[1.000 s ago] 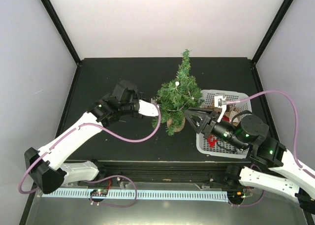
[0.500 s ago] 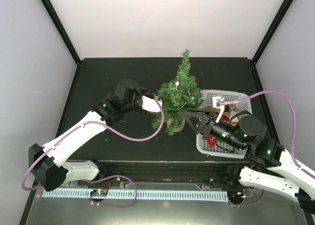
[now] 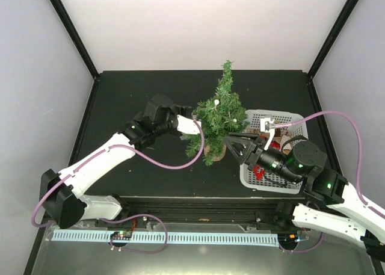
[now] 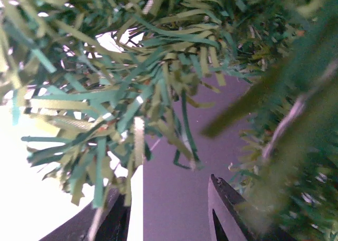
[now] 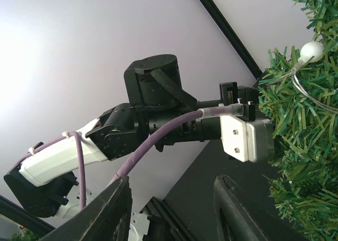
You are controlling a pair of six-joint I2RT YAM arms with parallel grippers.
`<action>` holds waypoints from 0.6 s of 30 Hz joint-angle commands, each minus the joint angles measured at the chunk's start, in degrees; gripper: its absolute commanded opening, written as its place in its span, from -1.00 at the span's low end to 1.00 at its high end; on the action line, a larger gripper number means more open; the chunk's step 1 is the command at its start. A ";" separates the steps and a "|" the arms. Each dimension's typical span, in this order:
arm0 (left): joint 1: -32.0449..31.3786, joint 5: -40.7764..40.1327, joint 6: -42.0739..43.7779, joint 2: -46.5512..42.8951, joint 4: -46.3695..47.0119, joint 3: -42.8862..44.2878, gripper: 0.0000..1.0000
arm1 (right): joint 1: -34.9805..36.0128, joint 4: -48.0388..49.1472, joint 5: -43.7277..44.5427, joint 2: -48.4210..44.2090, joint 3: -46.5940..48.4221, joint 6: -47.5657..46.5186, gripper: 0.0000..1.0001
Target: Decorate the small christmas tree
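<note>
- The small christmas tree (image 3: 218, 114) stands upright near the middle of the black table (image 3: 132, 88). Its round wooden base rests on the tabletop, just left of the white basket (image 3: 281, 112).
- We judge the decorating to be at an early stage. The only ornaments we can name on the branches are two white bulbs, one high on the tree's left side and one lower on its right; the rest of the greenery looks bare.
- The basket holds a red piece (image 3: 258, 171) and other small items that we cannot make out, so most of the work seems to lie ahead.
- The left gripper (image 3: 195, 126) is pushed into the foliage on the tree's left side. Its jaws stand apart with nothing visible between them. We cannot tell whether anything hangs where it reaches.
- The right gripper (image 3: 231, 144) hovers high, between the tree's base and the basket, with its jaws parted and empty.
- Only the top view gives us the layout of tree, basket and both arms, but the needles hide the left fingertips there.
- The left wrist view fills that gap: two dark fingertips with a clear space between them, under blurred needles, and nothing else.
- The right wrist view looks across at the left arm's wrist pressed against the branches. It shows one bulb sitting on a thin clear wire, which from above is a mere dot. The basket is out of its sight.
</note>
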 commanded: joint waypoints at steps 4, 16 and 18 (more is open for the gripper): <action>-0.11 -0.77 -1.17 -1.59 1.67 -0.48 0.06 | 0.44 1.78 0.57 -1.26 -1.29 0.41 -0.12; 0.81 -3.34 -7.07 -5.62 0.53 -0.41 0.49 | 0.43 0.99 2.62 -4.78 -2.96 0.26 -0.12; 1.24 -2.60 -8.23 -7.01 -1.47 0.52 0.56 | 0.42 0.89 3.26 -5.83 -3.23 -0.14 -0.12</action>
